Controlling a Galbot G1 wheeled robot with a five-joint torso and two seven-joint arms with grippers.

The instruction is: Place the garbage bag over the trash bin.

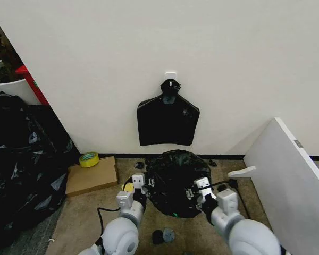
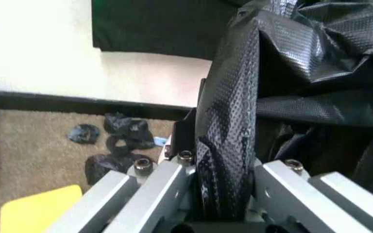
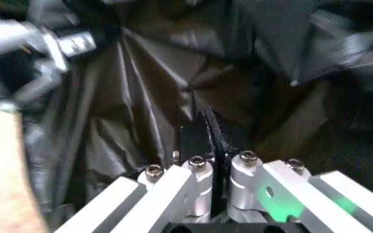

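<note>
Both sides of the garbage bag (image 1: 174,180) pinched: left gripper (image 1: 140,187) clamped on one edge, right gripper (image 1: 198,190) clamped on the opposite edge, black plastic stretched between them over the floor. Trash bin hidden underneath, so likely draped already, with pulling down and letting go left. Scraps of black plastic (image 1: 163,235) on the carpet near, yellow sponge (image 1: 128,187) just beside the left gripper, cardboard box (image 1: 92,176) with tape roll (image 1: 89,159) further left, leaning white board (image 1: 290,169) to the right, flat black bundle (image 1: 168,120) hung on the wall beyond.
</note>
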